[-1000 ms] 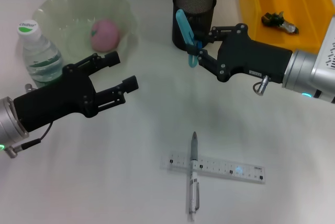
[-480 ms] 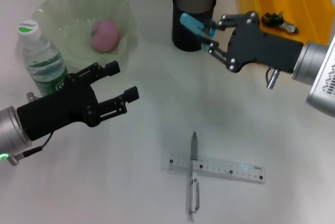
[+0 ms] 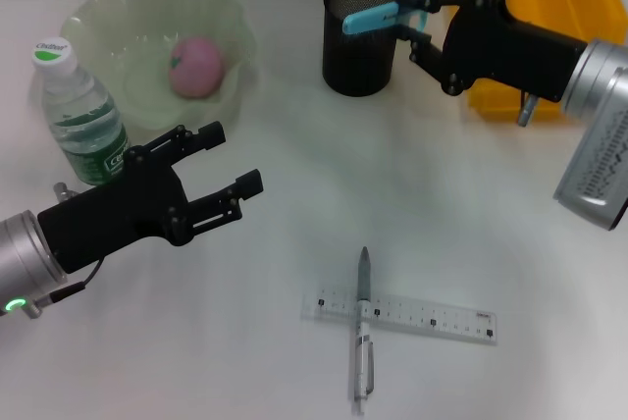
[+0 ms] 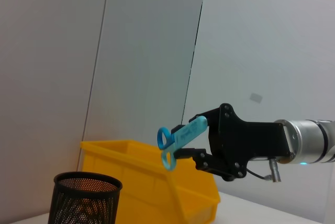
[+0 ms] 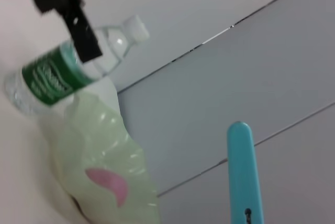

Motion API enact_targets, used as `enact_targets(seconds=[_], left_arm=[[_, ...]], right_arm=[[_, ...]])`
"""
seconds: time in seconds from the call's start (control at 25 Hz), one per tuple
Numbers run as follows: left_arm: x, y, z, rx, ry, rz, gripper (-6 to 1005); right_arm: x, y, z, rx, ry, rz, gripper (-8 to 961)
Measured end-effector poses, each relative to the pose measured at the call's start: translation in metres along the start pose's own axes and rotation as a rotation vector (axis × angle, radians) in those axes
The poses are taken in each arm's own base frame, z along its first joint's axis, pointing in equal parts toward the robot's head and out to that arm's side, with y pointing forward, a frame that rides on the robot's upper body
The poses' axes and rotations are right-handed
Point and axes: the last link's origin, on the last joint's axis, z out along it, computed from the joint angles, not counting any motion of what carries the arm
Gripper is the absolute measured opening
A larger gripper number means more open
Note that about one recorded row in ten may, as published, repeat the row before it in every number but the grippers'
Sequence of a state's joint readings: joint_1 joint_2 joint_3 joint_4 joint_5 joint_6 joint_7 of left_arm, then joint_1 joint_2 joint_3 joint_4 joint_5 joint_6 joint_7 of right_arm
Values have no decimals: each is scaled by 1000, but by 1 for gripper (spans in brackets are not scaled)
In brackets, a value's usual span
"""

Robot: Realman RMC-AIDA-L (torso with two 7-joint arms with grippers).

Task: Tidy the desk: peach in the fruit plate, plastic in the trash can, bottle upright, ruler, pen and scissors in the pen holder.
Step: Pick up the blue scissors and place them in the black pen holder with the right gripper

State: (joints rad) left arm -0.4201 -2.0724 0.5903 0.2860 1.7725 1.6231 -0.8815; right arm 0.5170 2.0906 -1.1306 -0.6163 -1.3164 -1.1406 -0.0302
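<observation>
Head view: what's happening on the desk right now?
The right pincer holds the blue scissors above the rim of the black mesh pen holder, not yet dropped in. The left pincer hangs open over the table near the upright bottle. The peach sits in the fruit plate; the pen lies across the ruler.

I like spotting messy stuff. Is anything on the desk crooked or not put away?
Yes. The pen lies crossed over the ruler on the desk, not in the pen holder. The right gripper holds the scissors sideways above it.
</observation>
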Motion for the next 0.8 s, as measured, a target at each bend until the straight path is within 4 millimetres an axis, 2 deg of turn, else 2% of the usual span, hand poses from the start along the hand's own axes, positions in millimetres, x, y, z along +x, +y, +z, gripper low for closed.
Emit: enact_targets(seconds=[0.44,0.8], left_arm=[[-2,2,5,-9,-4,-17,804],[-5,1,5,-1,-19,-1,804]], right_arm=[[1,-17,0,39,18,-312,238],[1,-19,15,101,92,-580,239]])
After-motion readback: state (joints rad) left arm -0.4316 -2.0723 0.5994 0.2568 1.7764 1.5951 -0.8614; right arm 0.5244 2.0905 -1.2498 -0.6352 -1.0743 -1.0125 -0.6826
